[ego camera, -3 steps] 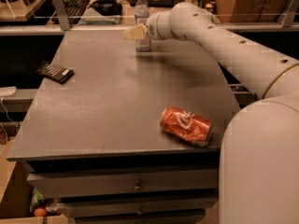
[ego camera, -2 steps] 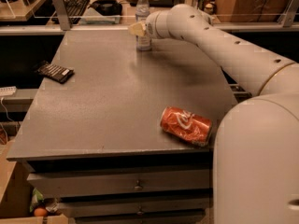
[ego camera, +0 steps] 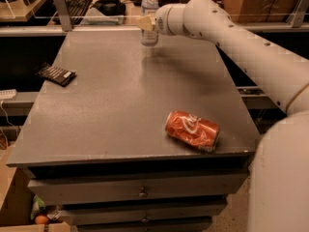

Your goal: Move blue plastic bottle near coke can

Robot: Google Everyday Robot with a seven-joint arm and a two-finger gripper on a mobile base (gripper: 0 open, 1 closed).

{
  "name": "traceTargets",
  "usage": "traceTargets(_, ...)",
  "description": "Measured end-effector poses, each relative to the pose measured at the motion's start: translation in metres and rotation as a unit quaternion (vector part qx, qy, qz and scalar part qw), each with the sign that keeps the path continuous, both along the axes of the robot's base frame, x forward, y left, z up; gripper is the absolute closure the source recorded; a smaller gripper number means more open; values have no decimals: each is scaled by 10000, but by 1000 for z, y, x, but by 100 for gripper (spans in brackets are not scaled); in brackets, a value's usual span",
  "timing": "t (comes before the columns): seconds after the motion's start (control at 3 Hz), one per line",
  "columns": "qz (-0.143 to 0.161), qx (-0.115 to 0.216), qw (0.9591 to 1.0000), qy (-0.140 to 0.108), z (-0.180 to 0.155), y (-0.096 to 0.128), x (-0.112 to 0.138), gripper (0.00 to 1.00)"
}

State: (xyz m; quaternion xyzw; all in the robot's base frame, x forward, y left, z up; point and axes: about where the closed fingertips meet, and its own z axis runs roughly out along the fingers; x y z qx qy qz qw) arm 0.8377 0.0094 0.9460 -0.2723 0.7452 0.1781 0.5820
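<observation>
The blue plastic bottle [ego camera: 149, 34], clear with a white cap and pale label, stands upright at the far middle of the grey table [ego camera: 111, 110]. My gripper [ego camera: 147, 23] is at the bottle's mid-height, coming in from the right, and is shut on it. The bottle's base seems slightly above the tabletop, with a faint shadow beneath it. The coke can [ego camera: 192, 130], dented and red-orange, lies on its side near the table's front right edge, far from the bottle.
A dark flat packet [ego camera: 56, 74] lies at the table's left edge. Behind the table are a keyboard [ego camera: 77, 5] and dark items on a shelf. My white arm [ego camera: 251, 57] spans the right side. Drawers [ego camera: 140, 192] are below the tabletop.
The gripper and the bottle have risen slightly and shifted a little right at the far edge. The can and packet have not moved.
</observation>
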Motion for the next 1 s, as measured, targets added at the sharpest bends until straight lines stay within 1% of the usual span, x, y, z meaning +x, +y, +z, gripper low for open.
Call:
traceTargets(0.33,524,21,9986,-94,16,-4,-41,100)
traceTargets(0.67,1508,16,9885,119,16,14,-104,100)
traceTargets(1.0,2038,-131,9785,281,5,15,-146,100)
